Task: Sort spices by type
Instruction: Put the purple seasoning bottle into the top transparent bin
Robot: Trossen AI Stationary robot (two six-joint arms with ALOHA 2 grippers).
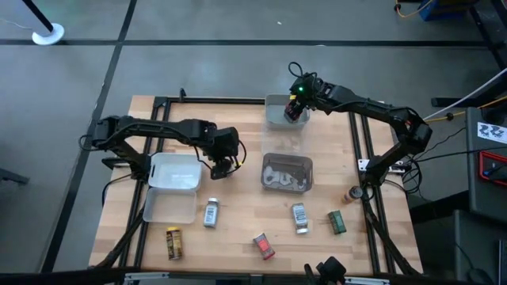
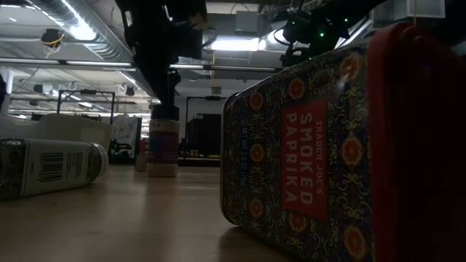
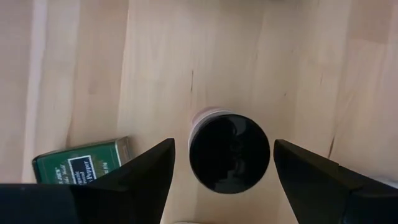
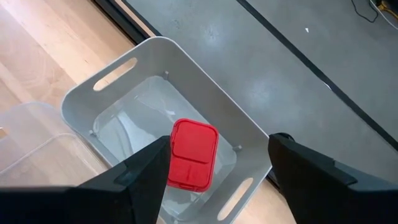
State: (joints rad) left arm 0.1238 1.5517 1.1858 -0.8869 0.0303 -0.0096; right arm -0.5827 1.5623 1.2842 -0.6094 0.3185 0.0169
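Dim backlit low view, bright wrist views

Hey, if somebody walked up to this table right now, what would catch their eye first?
Probably the right gripper poised open over the grey bin at the table's far edge, with a red spice box lying inside it. Next, the left gripper hangs open straight above a black-lidded jar standing on the wood, a green tin beside it. Several more spice containers lie scattered along the near edge.
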